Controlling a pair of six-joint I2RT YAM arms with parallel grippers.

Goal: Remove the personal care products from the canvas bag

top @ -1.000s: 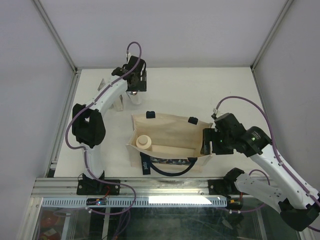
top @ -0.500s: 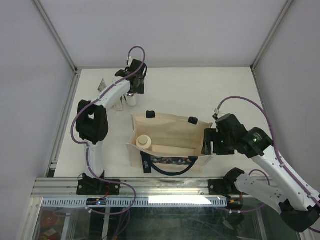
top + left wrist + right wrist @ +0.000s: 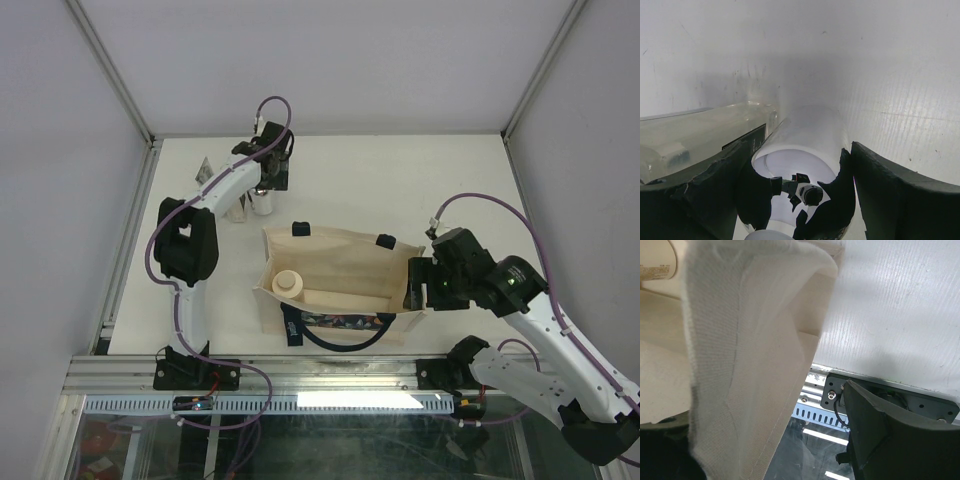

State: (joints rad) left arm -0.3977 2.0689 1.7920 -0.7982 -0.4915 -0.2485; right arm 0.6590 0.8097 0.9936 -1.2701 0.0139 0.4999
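The canvas bag [image 3: 340,262] lies open near the front edge, with the beige bottle [image 3: 288,283] inside at its left end. My right gripper [image 3: 415,287] is open and straddles the bag's right end wall [image 3: 740,340]; a gap shows between the canvas and the outer finger [image 3: 880,430]. My left gripper [image 3: 270,183] is at the back left, shut on the silvery bottle [image 3: 263,203], which stands between its fingers [image 3: 805,135]. The clear bottle [image 3: 238,208] is right beside it [image 3: 695,140]. The flat silvery tube [image 3: 205,168] lies further left.
The table's left rail [image 3: 130,240] runs close to the set-out products. The metal front rail [image 3: 850,390] lies just below the bag. White enclosure walls stand at the back and sides.
My left gripper has moved a little nearer and lower with the silvery bottle, bringing it beside the clear bottle. The right gripper and the bag have not moved.
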